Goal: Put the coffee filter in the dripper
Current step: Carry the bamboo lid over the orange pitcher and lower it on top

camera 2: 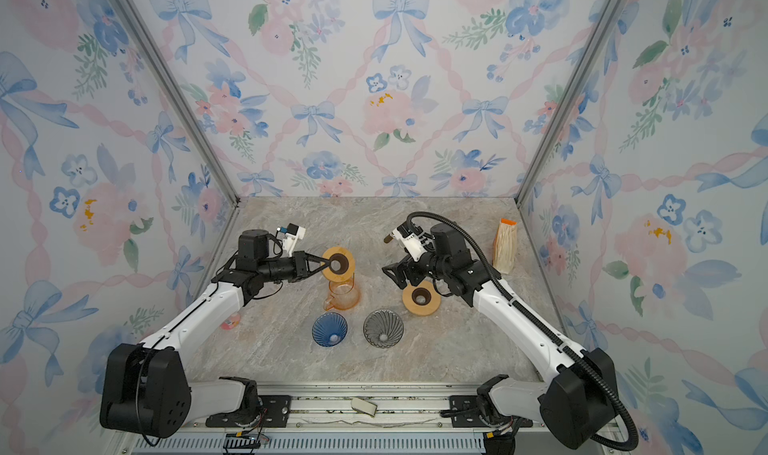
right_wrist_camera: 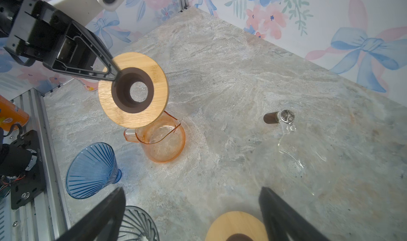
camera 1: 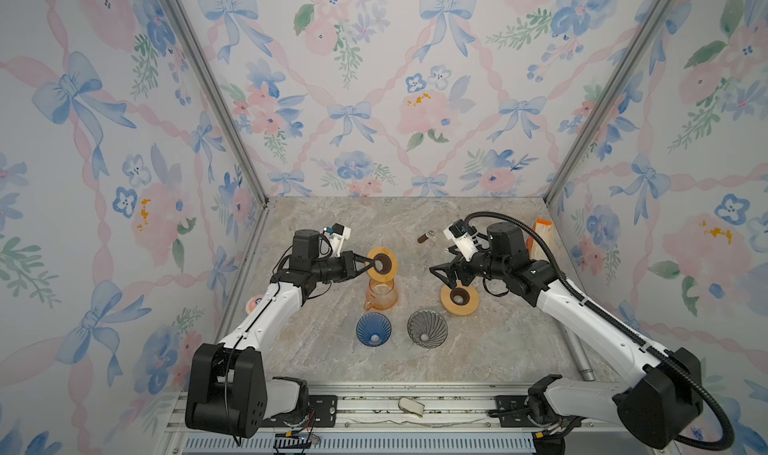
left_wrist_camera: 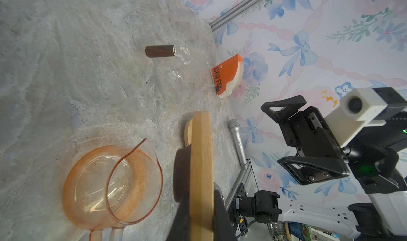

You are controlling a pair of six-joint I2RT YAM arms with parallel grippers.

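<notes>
1. The grey marbled stone-look tabletop (camera 1: 374, 224) carries everything. The task's things sit well apart on it.
2. The left gripper (camera 1: 371, 263) is pressed together on the inner edge of a pale wooden ring with a dark inner collar (right_wrist_camera: 152, 74). It holds the ring tilted over the orange glass jug (camera 1: 381, 297), apparently clear of the rim.
3. The right gripper (left_wrist_camera: 274, 135) is spread wide and empty. It hovers well above a second pale wooden ring (camera 1: 449, 305), which lies flat on the tabletop.
4. The blue ribbed glass cone dripper (camera 1: 373, 329) and the smoke-grey ribbed glass cone dripper (camera 1: 427, 328) sit side by side near the front. Both are empty and neither is seated in a ring. Being glass, they are likely slippery and breakable.
5. The orange-topped pack of pale paper coffee filters (camera 2: 505, 245) stands against the right wall near the back corner, behind the right arm. No filter is out yet.
6. I judge a single filter to be very light, thin and limp. It would crumple easily and tend to cling to the sheets beside it (paper stacks do). The best hold is a gentle pinch on the free fluted edge of one sheet, peeling it away rather than squeezing the stack. I cannot tell whether the pack is open.
7. The only readable writing is the black lettering (left_wrist_camera: 218, 79) on the pack's orange face. It reads "COFFE", and a dark mark covers whatever follows. No brand name shows.
</notes>
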